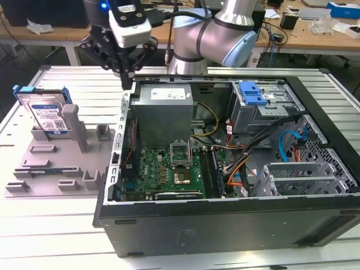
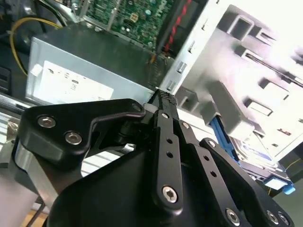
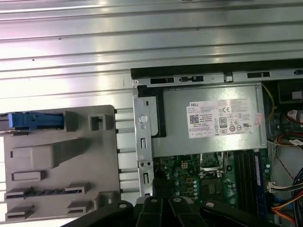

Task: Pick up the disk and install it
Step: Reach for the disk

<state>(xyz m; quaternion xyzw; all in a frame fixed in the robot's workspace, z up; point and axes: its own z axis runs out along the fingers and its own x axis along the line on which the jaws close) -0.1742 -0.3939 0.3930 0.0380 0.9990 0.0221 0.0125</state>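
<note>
gripper [image 1: 126, 80]: over computer case [image 1: 225, 225] edge, jaws together, empty
disk [image 1: 48, 112]: upright in grey holder [image 1: 56, 174], apart from gripper
holder: on bench [image 1: 45, 236]

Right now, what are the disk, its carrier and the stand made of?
Disk: seemingly metal, silver-grey, under a white-and-blue label. Carrier: blue, evenly coloured with moulded tabs, likely plastic. Stand: matt grey, blocky moulded shapes, probably plastic.

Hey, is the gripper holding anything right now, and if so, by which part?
Nothing is held. The gripper hangs over the computer case's corner, while the disk stands in the grey holder, apart from it.
</note>
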